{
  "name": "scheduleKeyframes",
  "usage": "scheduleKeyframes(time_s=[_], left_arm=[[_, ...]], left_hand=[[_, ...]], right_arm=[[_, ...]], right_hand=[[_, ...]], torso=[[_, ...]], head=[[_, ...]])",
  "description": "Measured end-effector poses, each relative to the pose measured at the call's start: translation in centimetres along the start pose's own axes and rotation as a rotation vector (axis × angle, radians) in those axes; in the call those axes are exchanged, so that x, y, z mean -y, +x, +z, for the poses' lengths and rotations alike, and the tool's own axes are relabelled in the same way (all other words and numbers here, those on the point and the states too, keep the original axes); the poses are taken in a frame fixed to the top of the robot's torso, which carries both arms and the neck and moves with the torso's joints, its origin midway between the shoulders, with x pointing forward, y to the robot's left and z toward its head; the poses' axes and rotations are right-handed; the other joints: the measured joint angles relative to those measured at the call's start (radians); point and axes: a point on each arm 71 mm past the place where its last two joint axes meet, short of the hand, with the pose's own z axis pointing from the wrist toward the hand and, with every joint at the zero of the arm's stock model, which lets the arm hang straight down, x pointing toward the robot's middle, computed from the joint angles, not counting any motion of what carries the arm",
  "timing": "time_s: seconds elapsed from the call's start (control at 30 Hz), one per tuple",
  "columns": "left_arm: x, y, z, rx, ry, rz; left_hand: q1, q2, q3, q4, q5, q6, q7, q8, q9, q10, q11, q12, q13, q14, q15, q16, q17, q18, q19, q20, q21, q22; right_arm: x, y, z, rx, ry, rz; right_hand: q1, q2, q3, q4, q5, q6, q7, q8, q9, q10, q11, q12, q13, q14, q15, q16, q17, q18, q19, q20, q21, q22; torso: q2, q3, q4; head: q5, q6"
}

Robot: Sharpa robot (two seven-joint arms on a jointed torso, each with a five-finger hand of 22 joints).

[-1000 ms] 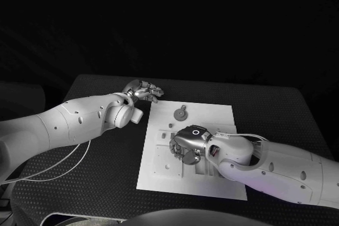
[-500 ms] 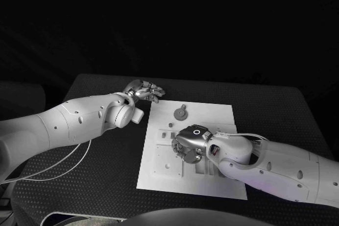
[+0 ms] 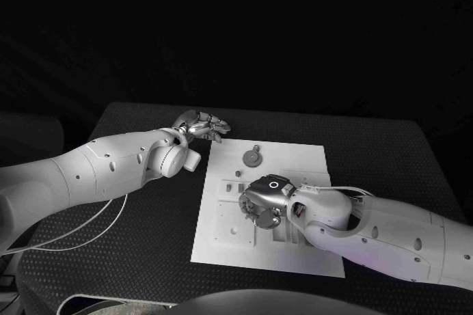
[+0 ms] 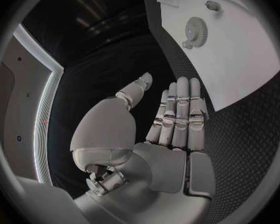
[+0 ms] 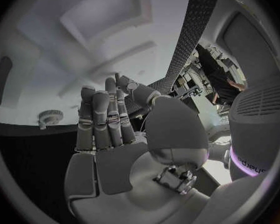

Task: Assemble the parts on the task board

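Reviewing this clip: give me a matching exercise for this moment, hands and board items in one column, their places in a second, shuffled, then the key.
Things:
1. left hand
2. right hand
3. gear part
4. task board

Places:
A. lying on the board's far end
B. over the middle of the board
C. flat on the black table
D. off the board, beyond its far left corner

Pairs: 1-D, 2-B, 3-A, 4-C
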Motion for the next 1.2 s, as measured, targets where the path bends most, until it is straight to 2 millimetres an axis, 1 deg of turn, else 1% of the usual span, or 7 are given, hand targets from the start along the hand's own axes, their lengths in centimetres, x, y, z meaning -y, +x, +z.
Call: scheduleKeyframes(time_s=[0.07,0.2,0.37,0.47,0.73,0.87,1.2], left_arm=[[0.0,0.0,0.0,0.0,0.0,0.0],[0.0,-0.01,-0.02,0.0,0.0,0.0],[0.01,-0.01,-0.02,-0.001,0.0,0.0],[0.02,0.01,-0.03,-0.001,0.0,-0.001],[0.0,0.0,-0.03,-0.002,-0.001,-0.001],[-0.01,-0.03,-0.04,-0.001,-0.001,-0.001],[-0.02,-0.06,-0.06,-0.002,-0.002,-0.001]], left_hand=[[0.0,0.0,0.0,0.0,0.0,0.0,0.0,0.0,0.0,-0.003,-0.003,0.0,0.0,0.0,0.0,0.0,0.0,0.0,0.0,0.0,0.0,0.0],[0.0,0.0,0.0,0.0,0.0,0.0,0.0,0.0,0.0,-0.003,-0.003,0.0,0.0,0.0,0.0,0.0,0.001,0.0,0.0,0.0,0.0,0.0],[0.0,0.0,0.0,0.0,0.0,0.0,0.0,0.0,0.0,-0.003,-0.003,0.0,0.0,0.0,0.0,0.0,0.001,0.0,0.0,0.0,0.0,-0.001],[0.0,0.0,0.0,0.0,0.0,0.0,0.0,0.0,0.0,-0.003,-0.003,0.0,-0.001,0.0,0.0,0.0,0.002,0.0,0.0,0.0,0.0,-0.001],[0.0,0.0,0.0,0.0,0.0,0.0,0.0,0.0,0.0,-0.003,-0.003,0.0,-0.001,0.0,0.0,0.0,0.002,0.0,0.0,0.0,0.0,-0.001],[0.0,0.0,0.0,0.0,0.0,0.0,0.0,0.0,0.0,-0.003,-0.003,0.0,-0.001,-0.002,0.002,0.0,0.003,0.0,0.0,0.0,0.0,-0.002],[0.0,0.0,0.0,0.0,0.0,-0.004,0.003,0.0,0.0,-0.005,-0.001,0.0,-0.001,-0.002,0.002,0.0,0.004,0.0,0.0,0.0,0.0,-0.002]], right_arm=[[-0.03,0.0,0.05,0.0,-0.001,0.0],[-0.13,0.0,0.14,0.0,-0.003,0.0],[-0.32,0.0,0.32,0.0,-0.007,0.0],[-0.39,0.03,0.34,-0.001,-0.009,0.0],[-0.47,0.09,0.33,-0.004,-0.011,0.0],[-0.37,0.12,0.31,-0.005,-0.008,0.0],[-0.21,0.26,0.19,-0.009,-0.004,-0.005]], right_hand=[[0.0,0.0,0.0,0.0,0.0,0.0,0.0,0.0,0.0,0.0,0.0,0.0,0.0,0.0,0.0,0.0,0.0,0.0,0.0,0.0,0.0,0.0],[0.003,0.003,-0.001,-0.001,0.0,-0.001,0.0,-0.002,0.0,0.0,0.0,0.0,0.0,-0.001,0.001,0.0,0.0,0.0,0.0,0.0,0.0,0.0],[0.004,0.004,-0.001,-0.001,0.0,-0.003,-0.001,0.001,0.0,0.0,0.0,0.0,0.001,0.0,-0.005,0.0,0.0,0.0,0.0,0.0,0.0,0.0],[0.004,0.004,-0.001,-0.001,0.0,0.0,-0.003,0.001,0.0,0.0,0.0,0.0,0.001,0.0,-0.005,0.0,0.0,0.0,0.0,0.0,0.0,0.0],[0.004,0.004,0.0,-0.005,0.0,0.0,-0.004,0.001,0.001,0.0,0.0,0.0,0.001,0.0,-0.005,0.0,0.0,0.0,0.0,0.0,0.0,0.0],[0.004,0.004,0.0,-0.005,0.0,0.0,-0.004,0.001,0.008,0.0,0.0,0.0,0.001,0.0,-0.005,0.0,0.001,0.0,0.0,0.0,0.0,0.0],[0.004,0.004,0.0,-0.006,0.001,0.002,-0.001,0.0,0.008,0.0,0.0,0.0,0.002,0.0,-0.004,0.0,0.001,0.0,0.0,0.0,0.0,0.0]], torso=[[0.0,0.0,0.0],[0.0,0.0,0.0],[0.0,-0.0003,0.0002],[0.0,-0.0005,0.0004],[0.0,-0.0007,0.0004],[0.0,-0.0007,0.0004],[0.0,0.0003,0.0]], head=[[0.0,-0.001],[0.0,-0.002],[-0.002,-0.001],[-0.002,-0.001],[-0.001,-0.002],[-0.001,-0.002],[-0.001,-0.004]])
